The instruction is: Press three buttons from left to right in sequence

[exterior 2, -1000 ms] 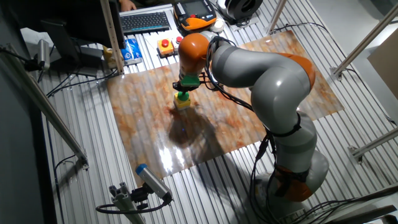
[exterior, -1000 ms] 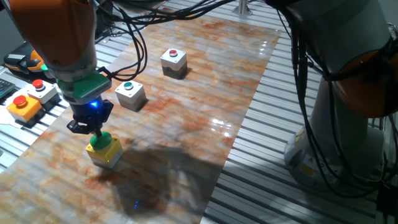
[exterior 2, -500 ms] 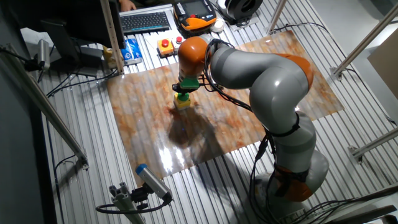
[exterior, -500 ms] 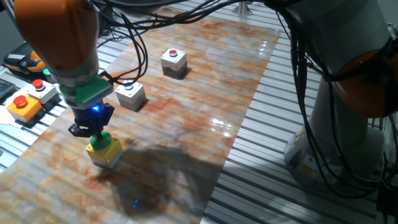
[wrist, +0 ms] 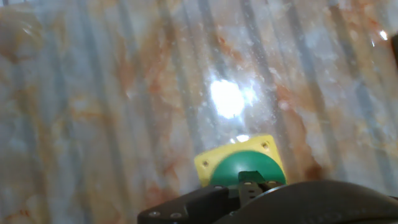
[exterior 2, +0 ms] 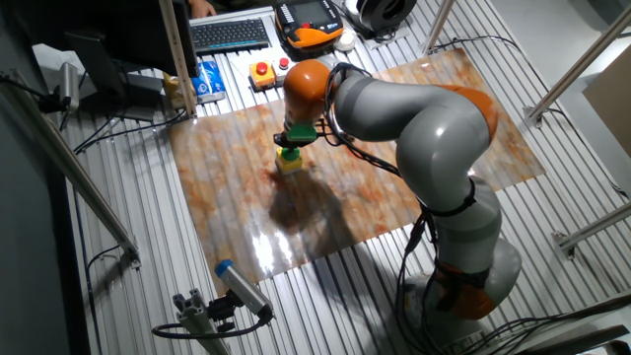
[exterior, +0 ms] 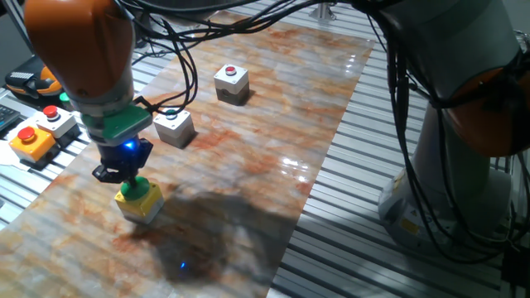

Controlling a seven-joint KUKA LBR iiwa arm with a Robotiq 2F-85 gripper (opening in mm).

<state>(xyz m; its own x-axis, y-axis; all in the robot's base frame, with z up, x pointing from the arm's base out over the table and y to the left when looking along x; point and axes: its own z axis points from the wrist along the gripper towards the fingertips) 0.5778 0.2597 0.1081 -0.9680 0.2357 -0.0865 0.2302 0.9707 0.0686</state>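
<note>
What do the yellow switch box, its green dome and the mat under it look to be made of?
Yellow switch box: probably moulded plastic, matte, with corner screws. Green dome: smooth plastic, likely. Mat: glossy marbled sheet, vinyl or laminate perhaps; it mirrors the lamp glare.

We see three box switches on the marbled board. The light grey box with small red button [exterior: 231, 84] sits upright at the far end. Nearer us stands the light grey box with small green button [exterior: 175, 126], partly hidden by cables. Nearest lies the yellow box with large green dome [exterior: 139, 199], upright, its dome rounded and glossy in the hand view [wrist: 247, 168].
</note>
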